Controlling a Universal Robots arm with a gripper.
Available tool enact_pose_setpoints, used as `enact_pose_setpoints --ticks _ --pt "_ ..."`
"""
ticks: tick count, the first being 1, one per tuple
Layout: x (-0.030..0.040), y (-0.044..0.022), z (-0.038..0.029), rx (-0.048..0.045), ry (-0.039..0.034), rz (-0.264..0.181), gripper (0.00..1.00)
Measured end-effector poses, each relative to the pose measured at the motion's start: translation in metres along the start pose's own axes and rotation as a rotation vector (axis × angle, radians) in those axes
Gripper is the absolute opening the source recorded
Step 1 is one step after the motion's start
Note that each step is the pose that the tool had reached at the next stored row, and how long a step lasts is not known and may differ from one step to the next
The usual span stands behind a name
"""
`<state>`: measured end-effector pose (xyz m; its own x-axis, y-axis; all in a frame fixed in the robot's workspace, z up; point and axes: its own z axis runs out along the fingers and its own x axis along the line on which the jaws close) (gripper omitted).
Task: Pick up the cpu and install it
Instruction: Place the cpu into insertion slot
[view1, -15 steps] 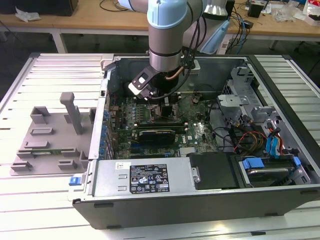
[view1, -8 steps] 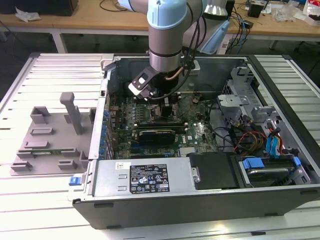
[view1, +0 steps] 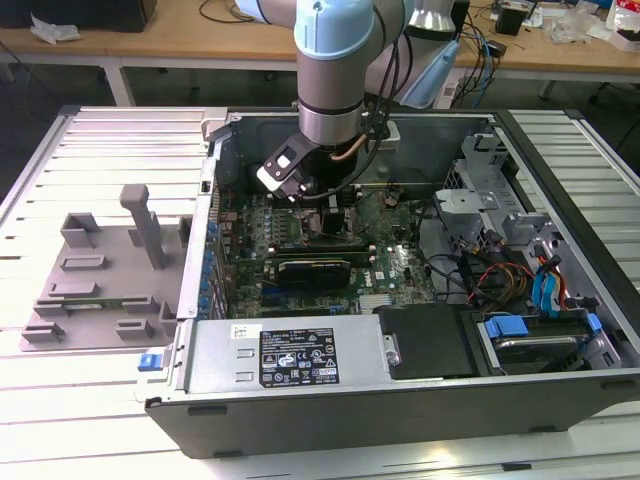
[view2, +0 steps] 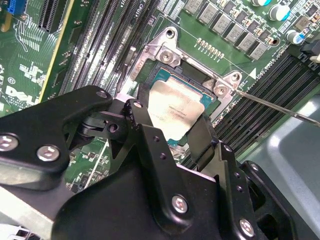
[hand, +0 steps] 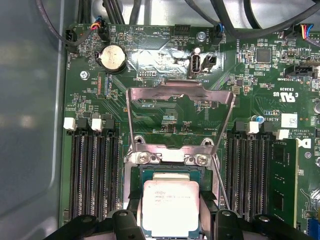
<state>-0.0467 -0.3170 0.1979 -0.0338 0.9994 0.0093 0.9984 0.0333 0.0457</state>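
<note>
Two black fingers (view2: 147, 137) of the gripper (view2: 172, 127) are seen closed narrowly against opposite edges of the cpu (view2: 176, 107), so the chip is held between them. The cpu is placed level within the square socket (hand: 134, 175) on the green board (hand: 165, 105); whether it is fully seated cannot be told. Just beyond the socket, a metal bracket (hand: 180, 90) is swung open and stands upright, and a thin lever (view2: 272, 104) is angled away from it. Rows of dark memory slots (hand: 95, 170) are set on both sides. In the exterior view, the arm (view1: 335, 90) is lowered into an open computer case (view1: 300, 410), with a grey tray (view1: 100, 290) lying on the slatted table (view1: 60, 420) at the exterior view's left.
</note>
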Motion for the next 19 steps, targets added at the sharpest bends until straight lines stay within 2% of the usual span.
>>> enact_pose_setpoints --ticks 19 --pt "-0.0011 0.0 0.0003 0.0 -0.0002 0.001 0.55"
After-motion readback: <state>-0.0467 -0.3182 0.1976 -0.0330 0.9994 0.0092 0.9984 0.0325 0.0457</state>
